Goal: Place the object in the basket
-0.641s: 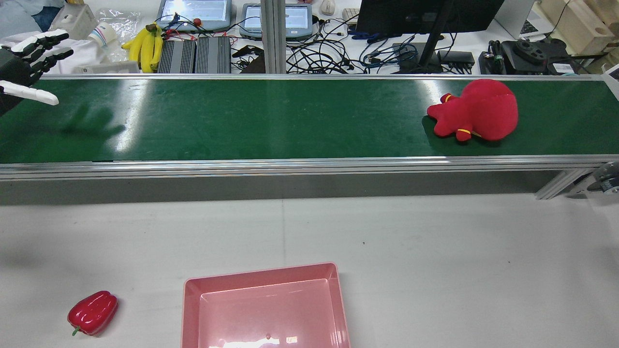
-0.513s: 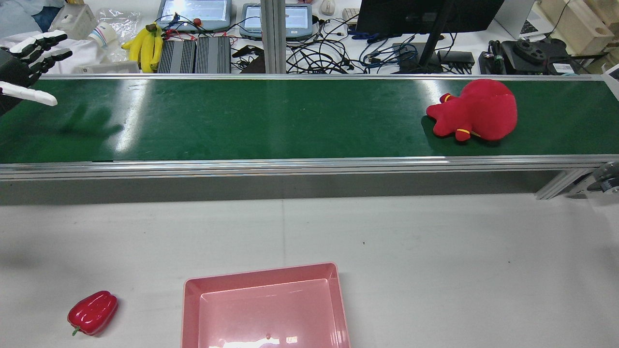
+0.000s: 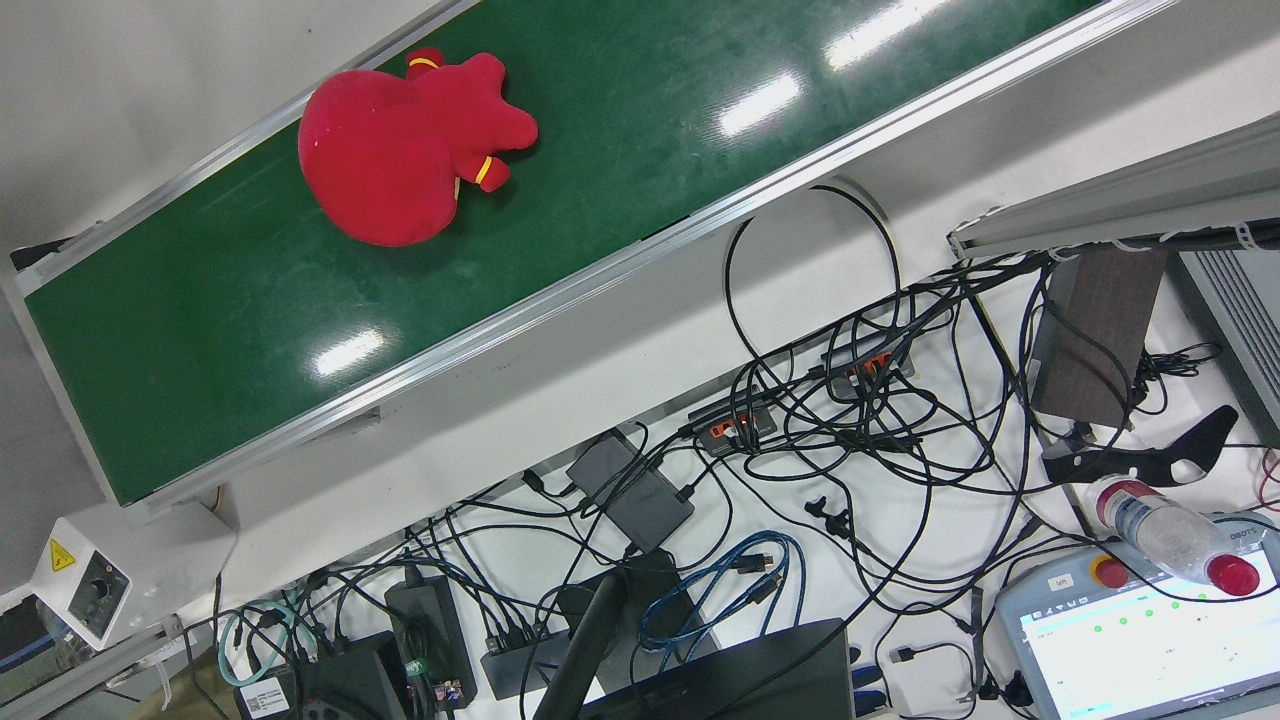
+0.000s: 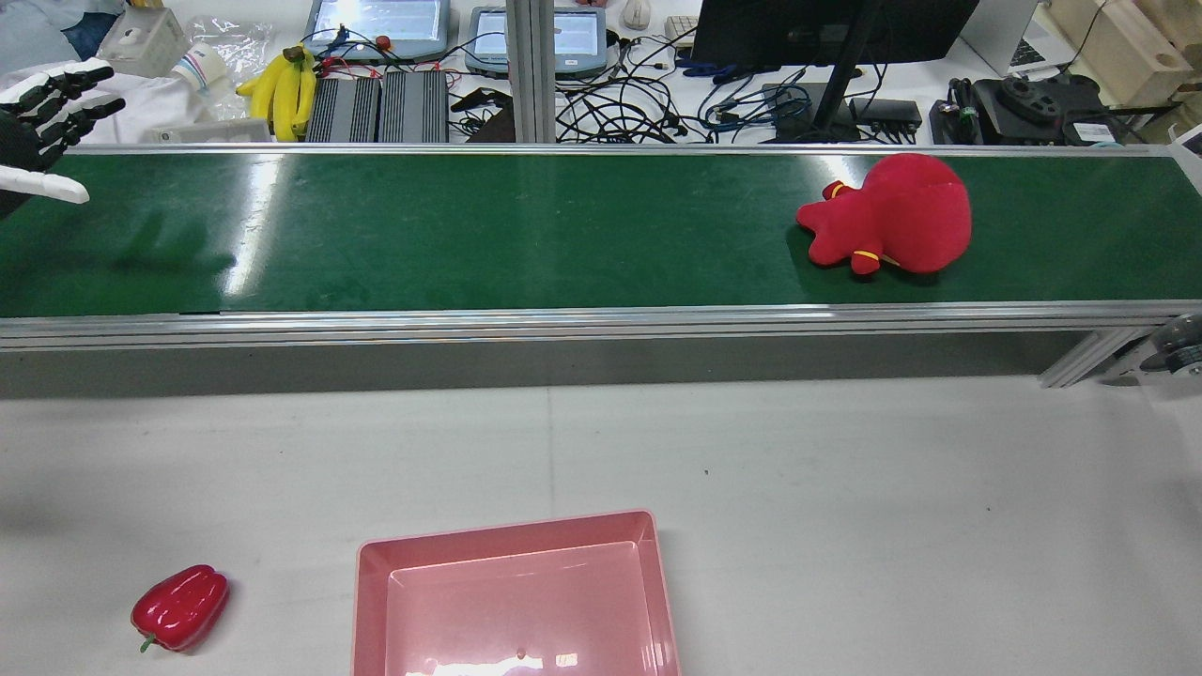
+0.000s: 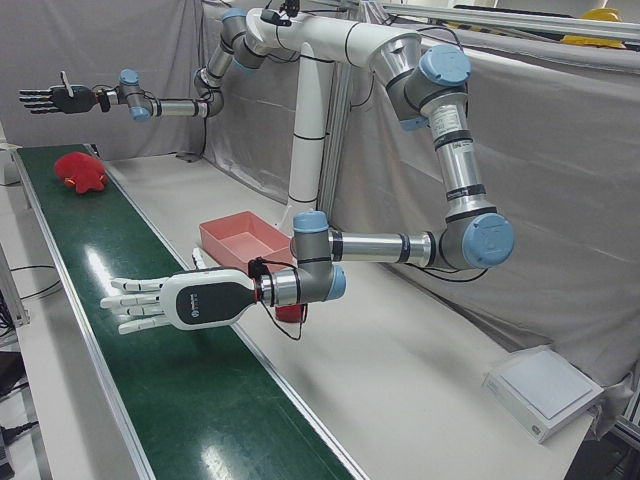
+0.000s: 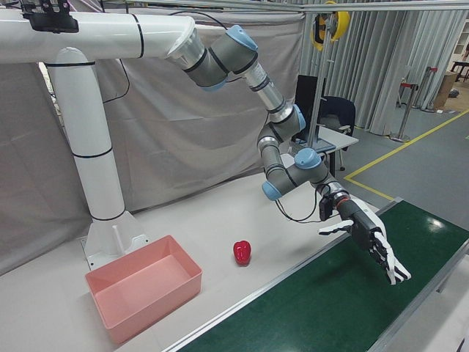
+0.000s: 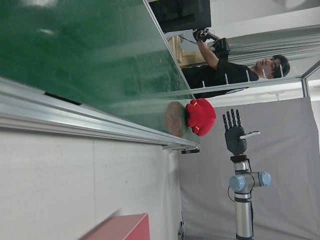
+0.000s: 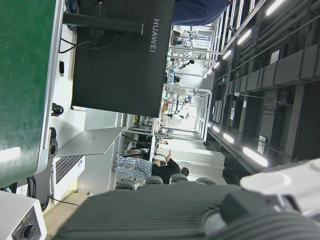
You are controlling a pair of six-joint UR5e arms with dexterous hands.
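Your left hand [image 5: 165, 301] hangs spread and empty over the belt [image 4: 526, 235]; wait low, palm toward the red plush [image 4: 887, 228], then close around its body.

From my seat, the red plush toy [image 4: 892, 216] lies on the green conveyor belt [image 4: 526, 225] toward the rear view's right. My left hand [image 4: 42, 122] hangs over the belt's far left end; my right hand [image 5: 60, 98] is raised beyond the plush end. On the white table [image 4: 845, 526] before the belt, the pink rectangular plastic basket [image 4: 516, 601] sits near the front edge, the red bell pepper [image 4: 180, 608] to its left.
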